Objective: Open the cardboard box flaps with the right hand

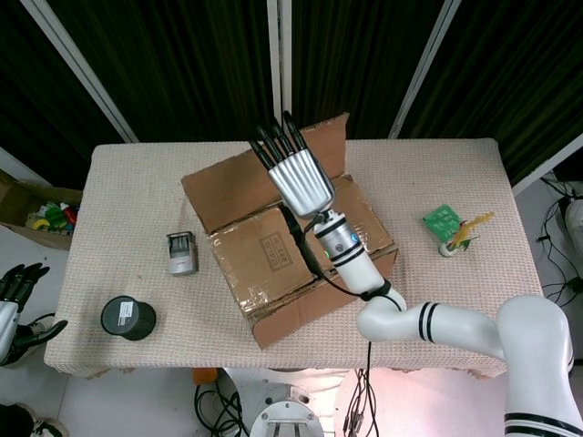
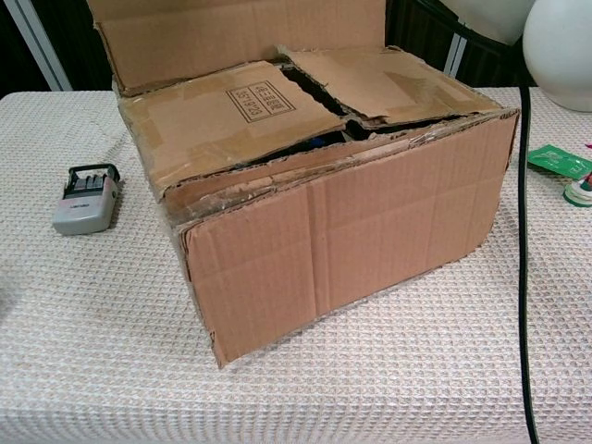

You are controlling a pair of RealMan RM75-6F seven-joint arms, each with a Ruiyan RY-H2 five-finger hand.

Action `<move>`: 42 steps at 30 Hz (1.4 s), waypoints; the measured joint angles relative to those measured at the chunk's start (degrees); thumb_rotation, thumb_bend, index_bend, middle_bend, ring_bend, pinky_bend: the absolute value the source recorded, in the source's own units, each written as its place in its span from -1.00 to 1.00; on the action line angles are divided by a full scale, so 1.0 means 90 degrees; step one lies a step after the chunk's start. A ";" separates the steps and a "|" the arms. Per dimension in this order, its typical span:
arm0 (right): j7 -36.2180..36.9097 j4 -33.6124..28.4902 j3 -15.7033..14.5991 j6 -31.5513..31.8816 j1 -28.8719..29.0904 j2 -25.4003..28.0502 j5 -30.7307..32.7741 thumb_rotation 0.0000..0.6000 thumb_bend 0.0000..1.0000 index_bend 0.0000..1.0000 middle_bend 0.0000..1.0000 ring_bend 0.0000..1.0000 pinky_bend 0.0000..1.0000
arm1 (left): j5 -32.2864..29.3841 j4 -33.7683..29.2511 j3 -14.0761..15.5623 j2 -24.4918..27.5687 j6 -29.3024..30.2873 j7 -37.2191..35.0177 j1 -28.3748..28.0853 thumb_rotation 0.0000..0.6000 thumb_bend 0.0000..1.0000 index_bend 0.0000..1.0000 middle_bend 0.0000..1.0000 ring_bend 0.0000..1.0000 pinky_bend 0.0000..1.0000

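Luckily the right hand (image 1: 297, 177) held nothing, fingers straight and apart, with the cardboard box (image 2: 342, 222) under it and its back flap (image 1: 264, 173) up behind the fingers, but pushing harder could slide the box away.

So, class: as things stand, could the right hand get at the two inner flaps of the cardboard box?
Probably yes. The right hand is above the cardboard box, the far flap stands raised, and the inner flaps lie uncovered.
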 measured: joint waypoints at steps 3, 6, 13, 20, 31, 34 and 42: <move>0.0228 0.0174 0.0039 0.0213 0.0026 -0.0090 -0.0217 1.00 -0.14 -1.00 -1.00 -1.00 -1.00 | -0.0010 0.0000 0.0007 0.0002 0.0005 -0.0018 0.0018 -0.86 -1.00 -0.76 -0.79 -0.90 -0.63; 0.0336 0.0111 0.0087 0.0254 0.0022 -0.0098 -0.0219 1.00 -0.14 -1.00 -1.00 -1.00 -1.00 | -0.0002 0.0009 0.0015 -0.0015 -0.0016 -0.0025 0.0016 -0.85 -1.00 -0.76 -0.79 -0.90 -0.63; 0.0926 -0.0465 -0.0119 0.0057 -0.0124 0.0300 -0.0523 1.00 0.22 -0.96 -0.83 -1.00 -1.00 | 0.0007 0.0032 0.0015 -0.0039 -0.0057 -0.0020 -0.0001 -0.85 -1.00 -0.76 -0.79 -0.90 -0.63; 0.1721 -0.1572 -0.0554 -0.0651 -0.0429 0.1526 -0.0857 1.00 0.82 -0.14 -0.30 -1.00 -1.00 | 0.0021 0.0042 0.0034 -0.0079 -0.0195 -0.0001 -0.0064 -0.86 -1.00 -0.76 -0.79 -0.90 -0.63; 0.1994 -0.3236 -0.1177 -0.2700 -0.0469 0.3213 0.0856 1.00 0.83 -0.08 -0.31 -1.00 -1.00 | 0.0063 0.0011 0.0062 -0.0132 -0.0254 0.0100 -0.0103 -0.85 -1.00 -0.76 -0.79 -0.90 -0.63; 0.2214 -0.3228 -0.1337 -0.2791 -0.0480 0.3207 0.0718 1.00 0.83 -0.12 -0.33 -1.00 -1.00 | 0.0051 0.0011 0.0063 -0.0132 -0.0256 0.0100 -0.0099 -0.84 -1.00 -0.76 -0.79 -0.90 -0.63; 0.2830 -0.2939 -0.1427 -0.2843 -0.0536 0.2991 0.0092 1.00 0.83 -0.19 -0.40 -1.00 -1.00 | 0.0011 0.0049 0.0057 -0.0137 -0.0285 0.0071 -0.0102 -0.85 -1.00 -0.76 -0.79 -0.90 -0.63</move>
